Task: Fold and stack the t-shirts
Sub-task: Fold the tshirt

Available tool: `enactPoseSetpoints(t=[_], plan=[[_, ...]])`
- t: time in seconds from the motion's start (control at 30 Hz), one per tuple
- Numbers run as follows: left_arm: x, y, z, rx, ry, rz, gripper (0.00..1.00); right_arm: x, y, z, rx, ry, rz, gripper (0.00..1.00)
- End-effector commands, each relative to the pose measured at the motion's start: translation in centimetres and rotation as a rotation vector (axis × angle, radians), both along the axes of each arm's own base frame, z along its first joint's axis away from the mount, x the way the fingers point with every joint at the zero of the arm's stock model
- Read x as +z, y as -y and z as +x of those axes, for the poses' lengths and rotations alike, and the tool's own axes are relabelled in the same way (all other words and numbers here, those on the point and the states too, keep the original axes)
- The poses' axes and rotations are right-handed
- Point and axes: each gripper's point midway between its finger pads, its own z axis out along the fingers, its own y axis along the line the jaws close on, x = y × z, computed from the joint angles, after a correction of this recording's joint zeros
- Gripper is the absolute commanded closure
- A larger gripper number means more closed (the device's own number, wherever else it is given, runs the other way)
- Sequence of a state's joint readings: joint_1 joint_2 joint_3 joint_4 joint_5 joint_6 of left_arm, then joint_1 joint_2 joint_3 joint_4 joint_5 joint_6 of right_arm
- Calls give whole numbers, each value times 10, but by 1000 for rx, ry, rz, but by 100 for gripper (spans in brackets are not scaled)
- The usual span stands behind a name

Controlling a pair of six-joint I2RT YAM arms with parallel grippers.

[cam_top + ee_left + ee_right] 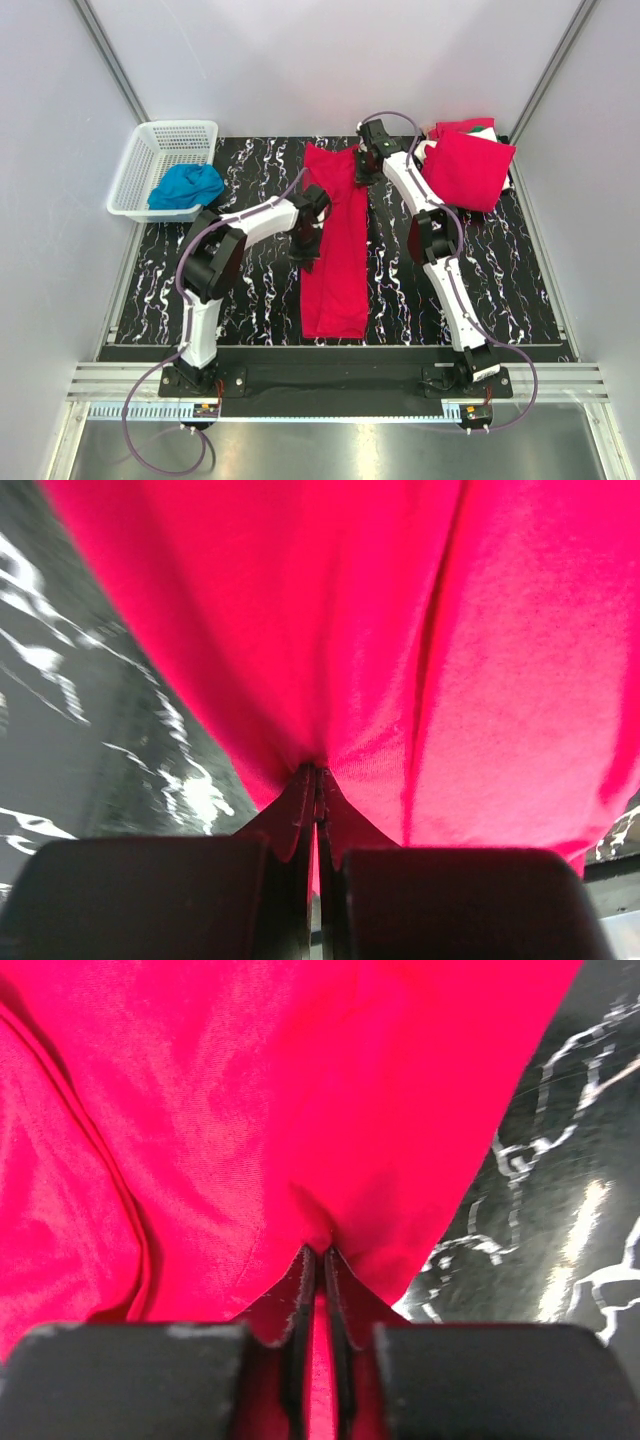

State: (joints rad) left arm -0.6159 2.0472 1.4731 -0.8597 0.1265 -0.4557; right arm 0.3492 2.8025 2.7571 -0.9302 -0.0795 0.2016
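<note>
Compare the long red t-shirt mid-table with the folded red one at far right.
The long red t-shirt is a narrow strip; the folded red t-shirt is a compact square. Left gripper and right gripper pinch the long one; the folded one lies free. Both are bright red.

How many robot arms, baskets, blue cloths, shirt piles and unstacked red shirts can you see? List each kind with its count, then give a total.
Robot arms: 2
Baskets: 1
Blue cloths: 1
Shirt piles: 1
Unstacked red shirts: 1
Total: 6
</note>
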Motion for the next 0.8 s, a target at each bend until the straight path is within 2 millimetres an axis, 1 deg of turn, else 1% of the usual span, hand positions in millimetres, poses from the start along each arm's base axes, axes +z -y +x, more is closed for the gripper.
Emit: enactPoseSetpoints(t=[0.0,0.1,0.13,0.17,0.23,0.27,0.3,0.33,0.37,0.43,0.47,0.53,0.57,0.67,0.7,0.73,0.77], plan=[[-24,-21,25,4,41,78,100,-31,20,2,-19,-39,-37,80],[-20,-23,25,8,50,74,100,-27,17,0,-10,-44,-24,57],[-19,-23,22,8,47,66,100,-26,18,0,-9,-43,-26,55],[-18,-22,23,10,52,57,97,-25,18,-1,-9,-43,-24,54],[-14,-20,18,14,48,30,87,-13,13,-1,6,-31,-2,53],[-13,-18,18,17,55,18,81,-11,12,-1,8,-30,4,53],[-12,-18,17,19,57,8,78,2,10,1,9,-12,20,52],[-7,-17,15,22,68,-10,75,7,10,1,9,-6,25,53],[-4,-16,14,25,73,-20,70,24,7,2,13,19,42,53],[5,-15,13,34,90,-54,70,40,5,2,10,35,66,53],[8,-16,12,34,94,-61,70,60,2,2,17,62,85,52],[15,-20,9,37,108,-66,70,76,1,2,10,80,108,53],[17,-23,6,35,114,-63,70,90,-3,0,22,96,130,53],[19,-26,3,41,125,-69,70,108,-9,-3,40,109,172,54],[16,-28,-3,42,114,-68,70,111,-9,-4,33,108,180,54],[16,-28,-3,43,115,-73,70,114,-11,-6,36,106,182,55],[14,-28,-7,44,103,-76,70,123,-11,-7,38,119,187,55]])
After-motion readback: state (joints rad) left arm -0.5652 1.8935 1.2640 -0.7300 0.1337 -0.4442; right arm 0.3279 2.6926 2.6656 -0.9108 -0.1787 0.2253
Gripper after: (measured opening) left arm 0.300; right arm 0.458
